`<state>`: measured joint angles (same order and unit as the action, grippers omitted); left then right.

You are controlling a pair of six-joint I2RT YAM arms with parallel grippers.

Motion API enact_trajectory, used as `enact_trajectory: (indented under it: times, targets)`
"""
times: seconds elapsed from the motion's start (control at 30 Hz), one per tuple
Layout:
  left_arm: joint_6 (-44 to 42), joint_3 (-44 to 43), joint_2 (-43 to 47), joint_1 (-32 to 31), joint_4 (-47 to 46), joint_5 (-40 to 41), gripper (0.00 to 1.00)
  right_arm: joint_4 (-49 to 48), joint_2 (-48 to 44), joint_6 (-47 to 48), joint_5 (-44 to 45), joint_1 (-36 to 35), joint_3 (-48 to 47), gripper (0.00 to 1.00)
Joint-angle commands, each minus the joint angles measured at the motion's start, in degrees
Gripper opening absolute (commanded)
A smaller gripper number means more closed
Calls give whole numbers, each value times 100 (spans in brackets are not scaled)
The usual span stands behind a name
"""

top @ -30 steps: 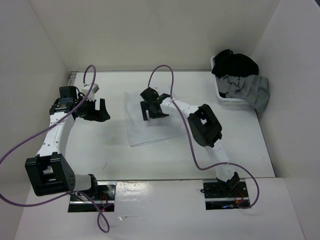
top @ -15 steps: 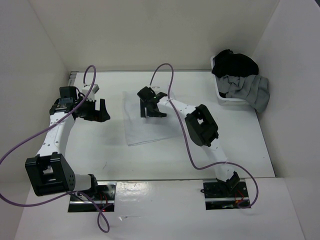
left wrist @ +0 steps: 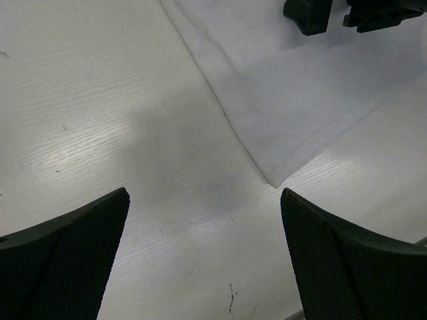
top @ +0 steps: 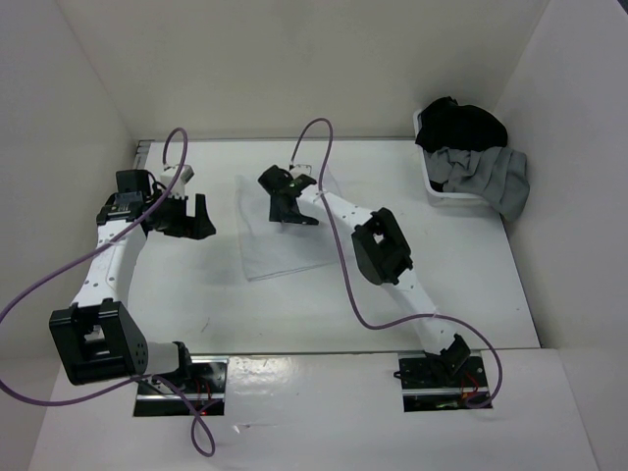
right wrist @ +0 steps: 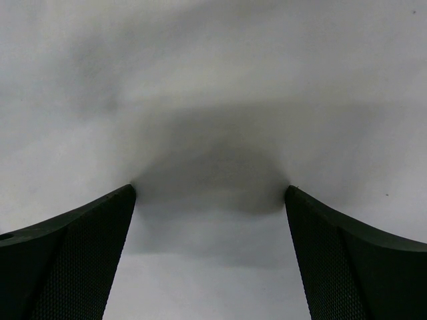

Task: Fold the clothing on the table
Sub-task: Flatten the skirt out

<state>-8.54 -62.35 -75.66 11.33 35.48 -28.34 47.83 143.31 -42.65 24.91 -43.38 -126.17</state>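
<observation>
The clothing point(top: 294, 250) is a thin white garment lying flat on the white table point(top: 196, 294), a little left of centre. My right gripper point(top: 288, 210) stands open over its far half, both fingertips pressed down onto the fabric. In the right wrist view the gripper point(right wrist: 210, 195) spans a shaded dip in the clothing point(right wrist: 213, 73), with nothing pinched between the fingers. My left gripper point(top: 197, 222) hangs open left of the garment. In its wrist view the gripper point(left wrist: 203, 200) is over bare table, and a corner of the clothing point(left wrist: 293, 100) lies just ahead.
A white bin point(top: 446, 199) at the back right holds a black garment point(top: 461, 123) and a grey garment point(top: 491, 177) that spills over its rim. White walls close in the table on three sides. Purple cables loop above both arms.
My right gripper has slid left and towards the back across the clothing, and the garment has shifted a little left with it. The left arm has not moved.
</observation>
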Motion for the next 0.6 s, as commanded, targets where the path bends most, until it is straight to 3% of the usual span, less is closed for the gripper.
enact_trajectory:
  times: [0.0,0.13,0.3,0.47,0.57]
  targets:
    - [98,47,42,44,-103,-84,100,332,172,-235,190,-118,-145,96]
    - [45,47,104,44,-51,-268,100,-96,-863,203,190,-119,425,96]
    - [-271,-330,-308,44,537,-1015,100,-1257,-3305,1196,-257,-5,2143,98]
    - [-552,-655,-1064,-69,1241,-1674,96,-2488,-5179,2507,-1689,1169,3843,98]
    - [-553,-761,-1661,-227,1400,-1754,91,-2368,-5620,2971,-1981,1856,4450,98]
